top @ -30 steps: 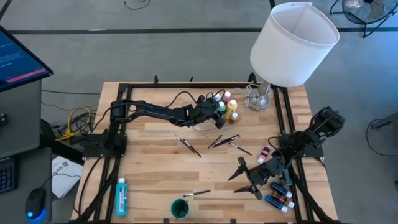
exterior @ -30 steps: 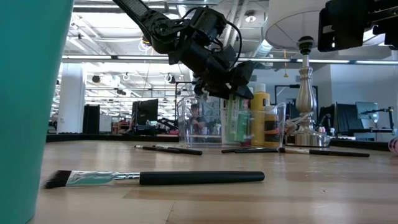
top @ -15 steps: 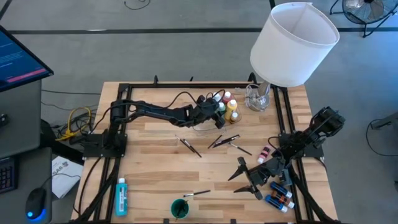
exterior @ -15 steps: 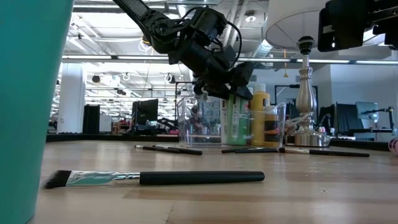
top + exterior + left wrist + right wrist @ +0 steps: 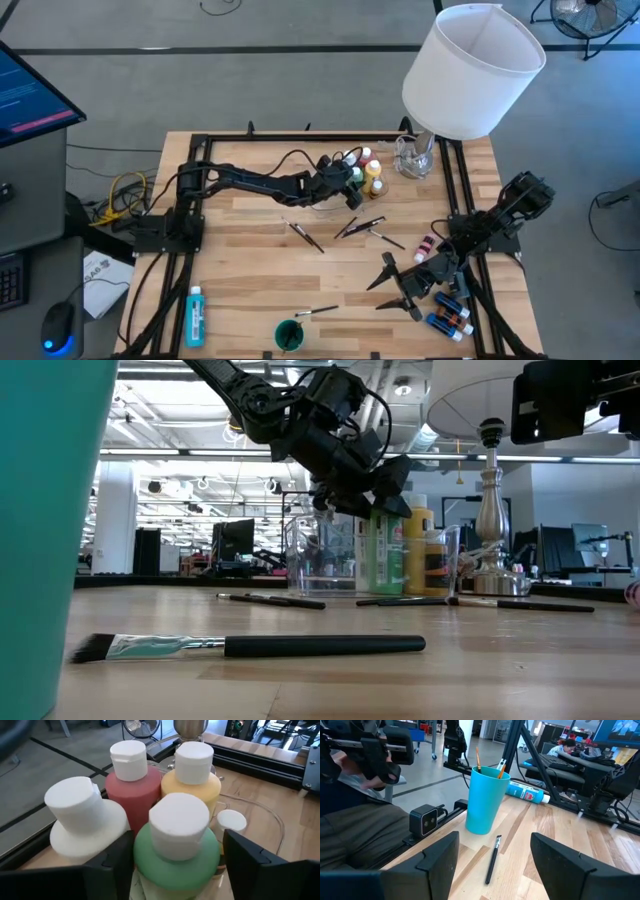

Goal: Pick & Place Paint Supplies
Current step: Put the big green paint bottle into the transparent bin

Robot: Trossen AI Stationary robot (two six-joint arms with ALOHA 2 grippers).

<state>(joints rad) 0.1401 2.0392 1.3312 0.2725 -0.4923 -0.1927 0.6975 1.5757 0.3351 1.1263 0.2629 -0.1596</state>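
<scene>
Robotics lab, framed wooden table [image 5: 260,240], monitors [image 5: 237,538]

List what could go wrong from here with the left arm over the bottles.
1. The left gripper straddles the green bottle with jaws open; the red bottle, yellow bottle and a white one crowd it, so a finger might knock a neighbour.
2. The bottles stand in the clear tray; a sideways move could drag it.

Bottles [image 5: 362,172] in tray [image 5: 300,555], brushes [image 5: 345,229] nr.
</scene>
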